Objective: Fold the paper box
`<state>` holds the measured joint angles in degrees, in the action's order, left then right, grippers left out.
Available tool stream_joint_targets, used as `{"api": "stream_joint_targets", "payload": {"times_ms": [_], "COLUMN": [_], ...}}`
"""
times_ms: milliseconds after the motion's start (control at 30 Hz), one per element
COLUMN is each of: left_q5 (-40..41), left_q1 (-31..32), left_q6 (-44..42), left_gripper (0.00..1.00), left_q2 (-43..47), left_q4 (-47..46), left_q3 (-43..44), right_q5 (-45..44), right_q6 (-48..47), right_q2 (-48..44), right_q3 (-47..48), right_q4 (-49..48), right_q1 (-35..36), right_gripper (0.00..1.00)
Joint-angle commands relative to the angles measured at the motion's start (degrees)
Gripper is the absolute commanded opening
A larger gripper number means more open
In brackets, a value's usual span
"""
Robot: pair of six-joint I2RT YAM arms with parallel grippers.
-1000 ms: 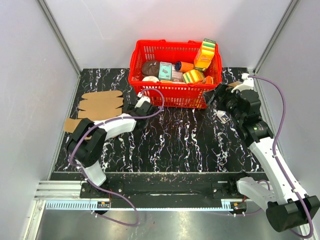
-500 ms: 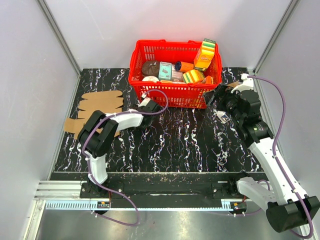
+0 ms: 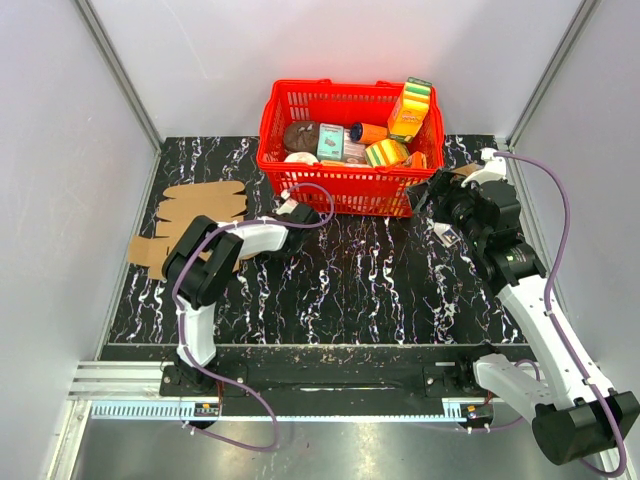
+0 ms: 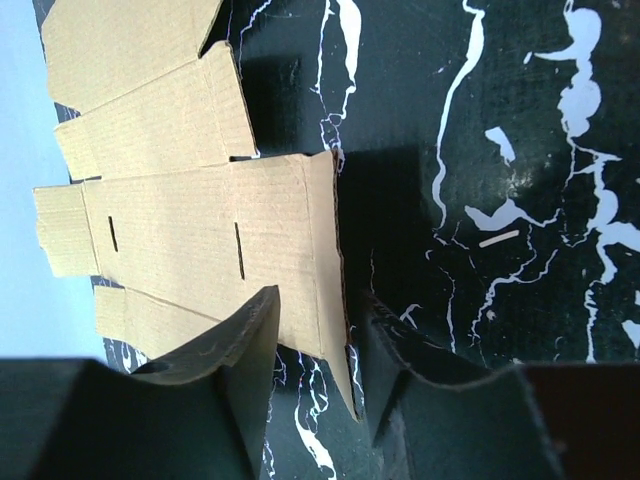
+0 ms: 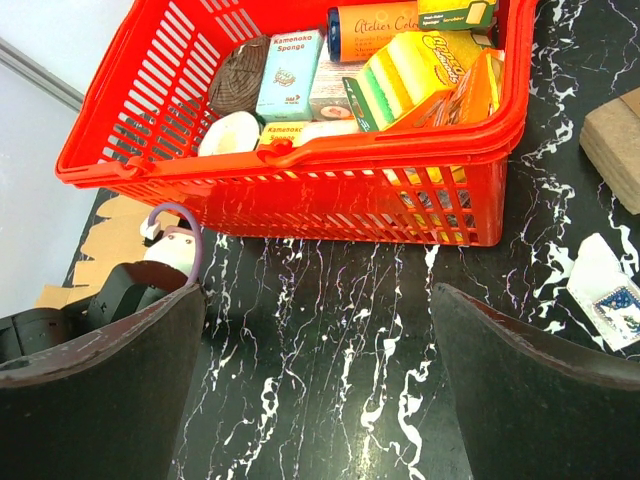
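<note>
Box [image 3: 205, 208]: mostly flat, unfolded, on the left side of the table [image 3: 350, 285], close to the left wall. Only the flap along its right edge stands up that I can see, so I judge folding has hardly begun.

Left gripper [image 4: 318, 305]: over the near right part of the sheet, pointing down at it. The fingers are roughly half apart and hold nothing. In the wrist view one finger [image 4: 235, 345] overlaps the cardboard and the other is over bare table. The sheet's right edge [image 4: 325, 240] runs up through the gap between them. I cannot tell whether either fingertip touches the board.

Right gripper [image 5: 318, 300]: spread wide and empty, hanging near the right end of the red basket [image 3: 340, 195], well apart from the box.

Key relation: the box lies left of and away from the left fingers. Only its right margin is within their span. From above, the sheet seems to run on a slant from near-left to far-right. In the wrist view the slotted middle panel stretches from the wall side to the gripper side. The gripper opening sits across the edge, not along it.

Judgement: the left arm is much the nearer, and the next move is its to make. Pinching or lifting that right margin looks likeliest. The board's right edge is raised off the stone, so a finger has room to get under it but could simply push the sheet toward the wall.
</note>
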<state>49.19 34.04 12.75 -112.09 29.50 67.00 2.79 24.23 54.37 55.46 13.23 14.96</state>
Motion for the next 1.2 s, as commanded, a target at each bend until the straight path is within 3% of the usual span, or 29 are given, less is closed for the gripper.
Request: {"api": "stream_joint_targets", "payload": {"times_ms": [0, 433, 733, 1167], "left_q5": [2.8, 3.4, -2.1, -10.6], "left_q1": [-0.3, 0.1, 7.2, 19.9], "left_q6": [-1.6, -2.6, -0.5, 11.1], "left_gripper": [0.38, 0.0, 0.0, 0.0], "left_q2": [-0.9, 1.1, 12.1, 24.5], "left_q4": [0.4, 0.6, 7.2, 28.2], "left_q3": [2.3, 1.2, -4.4, -4.8], "right_q5": [1.2, 1.1, -1.5, -4.1], "right_q6": [-0.6, -0.1, -0.8, -1.6], "right_q2": [-1.0, -0.8, -1.5, -2.2], "right_q3": [-0.2, 0.0, 2.6, 6.3], "right_q4": [-1.3, -1.7, 0.6, 4.1], "right_q1": [0.2, 0.2, 0.2, 0.2], "right_gripper": [0.99, 0.99, 0.99, 0.99]}}
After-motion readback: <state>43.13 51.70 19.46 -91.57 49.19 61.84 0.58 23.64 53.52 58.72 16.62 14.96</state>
